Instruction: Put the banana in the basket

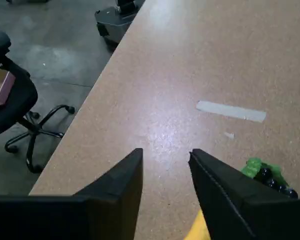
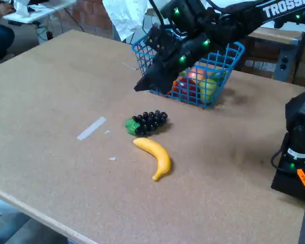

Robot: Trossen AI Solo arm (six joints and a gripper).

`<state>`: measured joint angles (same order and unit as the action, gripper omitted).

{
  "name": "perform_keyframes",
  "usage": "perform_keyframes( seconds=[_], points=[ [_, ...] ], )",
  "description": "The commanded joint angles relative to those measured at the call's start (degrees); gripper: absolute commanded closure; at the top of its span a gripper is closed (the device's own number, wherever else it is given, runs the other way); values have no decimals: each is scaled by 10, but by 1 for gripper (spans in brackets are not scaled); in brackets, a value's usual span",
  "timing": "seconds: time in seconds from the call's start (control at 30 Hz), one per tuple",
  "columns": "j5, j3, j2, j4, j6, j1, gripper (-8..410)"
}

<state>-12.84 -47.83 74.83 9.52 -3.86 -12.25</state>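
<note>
The black two-finger gripper [image 2: 142, 85] hangs in the air above the tabletop, in front of the blue wire-mesh rectangular basket [image 2: 219, 84] in the fixed view, jaws apart and empty; the wrist view shows bare board between the two fingers [image 1: 122, 180]. The smooth curved bright yellow plastic banana [image 2: 155, 156] lies flat on the brown particle-board table [image 2: 51, 91], nearer the camera than the gripper and apart from it, not yet touched. Just beside it, closer to the gripper, sits the dark purple grape bunch with a green leaf [image 2: 147, 122]; the gap between the two looks small. Main risk: the descent lands on or clips the grapes, since they lie between gripper and banana, and a finger could shove them or grab the wrong fruit. In the wrist view only a yellow sliver [image 1: 199, 229] peeks out at the bottom edge with the grapes [image 1: 270, 177] to the right, so alignment is poor for now. The banana is smooth and curved, so a pinch near the tip or across the bend would likely slip or spin it. The basket already holds some coloured fruit [image 2: 195, 84], and its flaring rim could catch the banana on a low carry. A strip of pale tape [image 2: 91, 128] lies well clear and is no issue.
</note>
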Motion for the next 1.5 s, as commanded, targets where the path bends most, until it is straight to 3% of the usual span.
perform_keyframes(
  seconds=[0.0,0.17,0.53,0.9,1.1,1.2,1.37,1.47],
  points=[
    [0,0,-1,31,-33,-1,177],
    [12,0,-2,108,-68,-1,132],
    [14,0,-3,250,-125,-3,130],
    [13,6,9,275,-159,-6,130],
    [12,7,68,274,-163,-7,130],
    [12,7,101,251,-163,-8,130],
    [-45,7,152,186,-178,-9,130],
    [-49,7,177,160,-187,-10,130]
  ],
)
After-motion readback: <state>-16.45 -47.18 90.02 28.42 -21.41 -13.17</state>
